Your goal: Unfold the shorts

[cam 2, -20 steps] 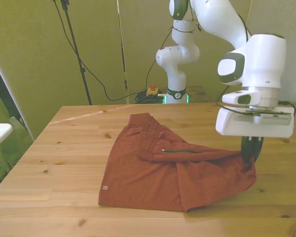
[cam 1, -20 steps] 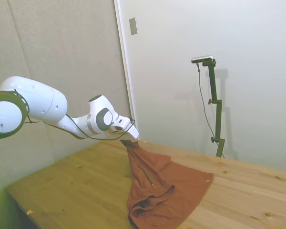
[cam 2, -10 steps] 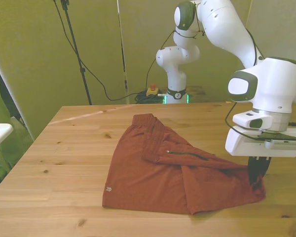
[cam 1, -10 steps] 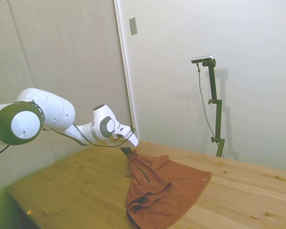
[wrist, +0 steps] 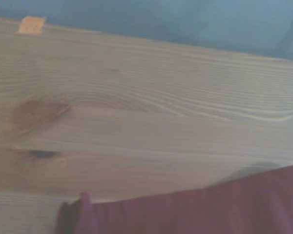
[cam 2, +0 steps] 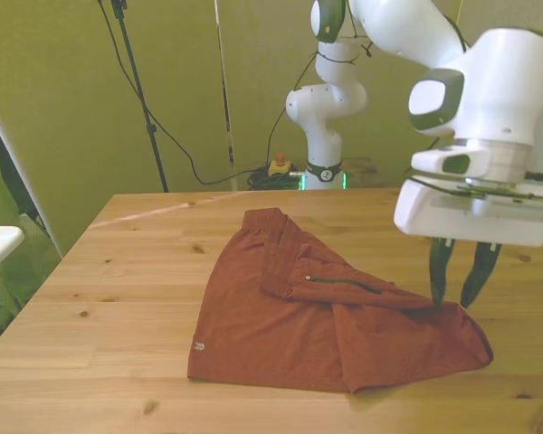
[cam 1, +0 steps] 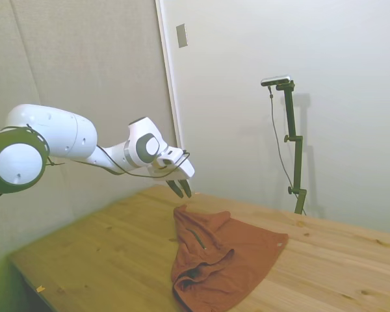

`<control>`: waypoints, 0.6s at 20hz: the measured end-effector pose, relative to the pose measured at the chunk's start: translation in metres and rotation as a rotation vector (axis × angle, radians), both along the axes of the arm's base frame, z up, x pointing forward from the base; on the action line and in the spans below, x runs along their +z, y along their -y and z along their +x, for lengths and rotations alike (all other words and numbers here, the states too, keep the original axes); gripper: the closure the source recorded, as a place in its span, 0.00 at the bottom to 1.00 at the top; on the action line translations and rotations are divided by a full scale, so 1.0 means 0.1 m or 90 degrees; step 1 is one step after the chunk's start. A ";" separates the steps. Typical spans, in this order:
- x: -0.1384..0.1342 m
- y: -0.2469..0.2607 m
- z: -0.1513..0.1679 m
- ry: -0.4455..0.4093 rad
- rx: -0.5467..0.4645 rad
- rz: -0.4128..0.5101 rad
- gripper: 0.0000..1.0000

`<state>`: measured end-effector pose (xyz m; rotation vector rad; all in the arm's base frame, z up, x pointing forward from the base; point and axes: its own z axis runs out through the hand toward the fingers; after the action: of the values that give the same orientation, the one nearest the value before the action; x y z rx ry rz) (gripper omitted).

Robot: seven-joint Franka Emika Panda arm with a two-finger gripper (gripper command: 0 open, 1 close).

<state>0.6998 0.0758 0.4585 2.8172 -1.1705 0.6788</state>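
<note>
The rust-orange shorts lie spread on the wooden table, with a fold running across the middle and a dark zip line on it. A small pale tag shows near the corner at the front view's left. In the side view the shorts lie rumpled at the near end. My gripper hangs open just above the corner of the shorts at the front view's right, holding nothing. The side view shows the gripper lifted clear of the cloth. An edge of the shorts crosses the wrist view.
Bare table wood with a dark knot fills most of the wrist view. A small orange scrap sits at the table's edge there. Cables and a thin stand rise behind the table's far side.
The gripper has let go of the shorts' corner, opened and risen. The corner now lies flat on the table, farther toward the front view's right than a second ago.
</note>
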 end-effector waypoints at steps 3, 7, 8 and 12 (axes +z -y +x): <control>0.33 0.52 -0.29 -0.014 -0.006 -0.007 0.00; 0.50 1.35 -0.74 -0.056 -0.003 -0.004 0.00; 0.50 1.55 -0.83 -0.069 0.005 0.002 0.00; 0.26 2.27 -1.04 -0.122 0.055 0.033 0.00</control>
<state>0.5958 -0.1515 0.4847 2.9117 -1.0549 0.3759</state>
